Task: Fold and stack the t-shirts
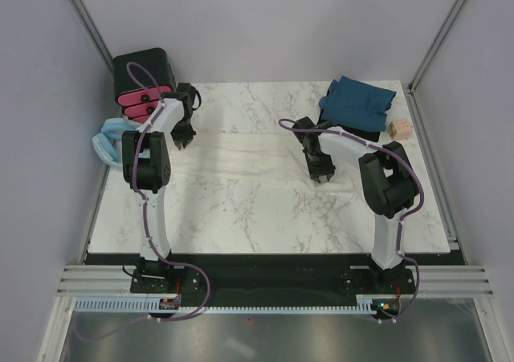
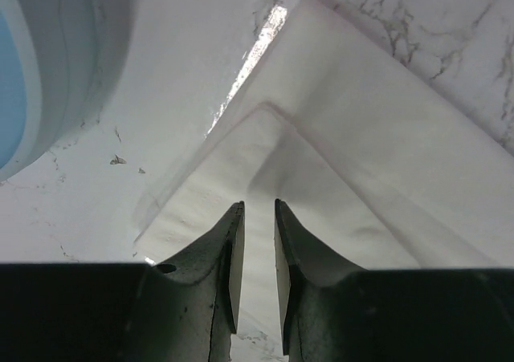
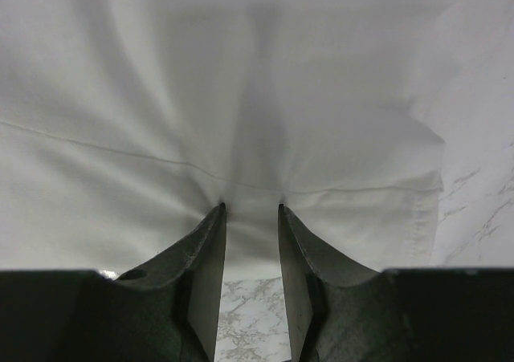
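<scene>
The cream-white t-shirt (image 1: 249, 160) lies flat as a long band across the middle of the marble table. My left gripper (image 1: 183, 143) hangs over its left end. In the left wrist view the left gripper (image 2: 259, 208) has a narrow gap between its fingers, above a folded corner of the shirt (image 2: 361, 137), with nothing pinched. My right gripper (image 1: 321, 175) is at the band's right part. Its tips (image 3: 250, 208) stand apart and press into the white cloth (image 3: 241, 81), which creases around them. The teal-blue t-shirt (image 1: 357, 101) lies folded at the back right.
A black box with pink drawers (image 1: 140, 71) stands at the back left. A pale blue padded ring (image 1: 107, 141) lies beside the left arm, close to the shirt's left end, and the ring (image 2: 32, 65) also shows in the left wrist view. A small wooden block (image 1: 399, 128) sits near the teal shirt.
</scene>
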Controlling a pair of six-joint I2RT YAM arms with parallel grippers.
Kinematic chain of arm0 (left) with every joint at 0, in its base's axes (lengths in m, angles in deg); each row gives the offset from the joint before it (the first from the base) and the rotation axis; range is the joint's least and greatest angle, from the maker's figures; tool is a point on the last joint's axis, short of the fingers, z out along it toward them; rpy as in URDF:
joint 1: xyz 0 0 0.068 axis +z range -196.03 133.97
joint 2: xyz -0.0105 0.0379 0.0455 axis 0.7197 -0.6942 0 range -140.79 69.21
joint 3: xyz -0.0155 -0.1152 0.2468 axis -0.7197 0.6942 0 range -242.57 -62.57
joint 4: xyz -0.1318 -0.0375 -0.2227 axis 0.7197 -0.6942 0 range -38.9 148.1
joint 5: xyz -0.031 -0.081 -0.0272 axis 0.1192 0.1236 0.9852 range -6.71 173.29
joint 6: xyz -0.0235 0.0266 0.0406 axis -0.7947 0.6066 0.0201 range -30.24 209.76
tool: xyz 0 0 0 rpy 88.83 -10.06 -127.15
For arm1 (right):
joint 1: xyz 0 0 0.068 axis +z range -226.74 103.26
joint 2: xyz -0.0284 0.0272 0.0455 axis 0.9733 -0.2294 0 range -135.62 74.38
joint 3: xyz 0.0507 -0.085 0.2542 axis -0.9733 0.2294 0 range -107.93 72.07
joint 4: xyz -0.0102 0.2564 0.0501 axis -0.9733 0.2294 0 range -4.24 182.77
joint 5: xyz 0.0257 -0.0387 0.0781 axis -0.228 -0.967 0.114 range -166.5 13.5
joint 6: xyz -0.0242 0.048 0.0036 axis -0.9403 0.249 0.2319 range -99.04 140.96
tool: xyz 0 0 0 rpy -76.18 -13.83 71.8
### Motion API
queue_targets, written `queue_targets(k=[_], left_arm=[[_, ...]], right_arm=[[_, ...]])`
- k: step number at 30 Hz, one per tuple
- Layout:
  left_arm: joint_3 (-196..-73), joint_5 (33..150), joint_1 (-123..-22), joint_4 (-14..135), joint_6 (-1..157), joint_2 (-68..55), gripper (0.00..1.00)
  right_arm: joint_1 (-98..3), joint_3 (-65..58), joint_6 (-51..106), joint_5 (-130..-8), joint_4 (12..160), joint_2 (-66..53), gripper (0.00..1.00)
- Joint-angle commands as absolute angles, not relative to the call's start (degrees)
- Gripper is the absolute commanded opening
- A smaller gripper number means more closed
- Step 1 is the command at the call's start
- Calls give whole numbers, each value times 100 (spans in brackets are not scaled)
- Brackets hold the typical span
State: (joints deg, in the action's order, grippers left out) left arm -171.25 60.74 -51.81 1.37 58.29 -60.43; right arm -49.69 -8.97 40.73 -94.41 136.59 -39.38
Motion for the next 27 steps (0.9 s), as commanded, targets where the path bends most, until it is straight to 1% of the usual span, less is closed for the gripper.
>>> queue_targets(k=[1, 3, 8, 13, 16, 20, 23, 25, 27], left_arm=[[-17252, 5877, -5148, 53, 5759, -5920, 28], [-17217, 5973, -5148, 62, 5776, -5754, 28], [-16998, 6429, -5192, 97, 5961, -5489, 28], [-16339, 6510, -5298, 159, 6049, -5234, 27], [-16013, 6509, -5298, 203, 6110, -5225, 27], [-15986, 6536, -5298, 159, 6260, -5418, 28], [-16109, 6571, -5298, 80, 6269, -5471, 27], [-16066, 6606, -5298, 123, 6216, -5357, 27], [-15970, 6738, -5298, 342, 6268, -5147, 27]], right_arm=[[-5107, -1125, 4345, -9724, 13841, -3909, 40], [-5212, -1195, 4424, -9934, 13902, -3891, 40], [-5309, -1371, 4513, -9962, 14254, -4181, 40], [-5309, -1214, 4697, -9857, 14500, -4190, 40], [-5309, -1081, 4829, -9699, 14649, -4164, 39], [-5318, -967, 5039, -9496, 14746, -4120, 39], [-5309, -1063, 5268, -9636, 14817, -3787, 37], [-5309, -1265, 5391, -9768, 14834, -3367, 38], [-5309, -1606, 5409, -9768, 14843, -3198, 39]])
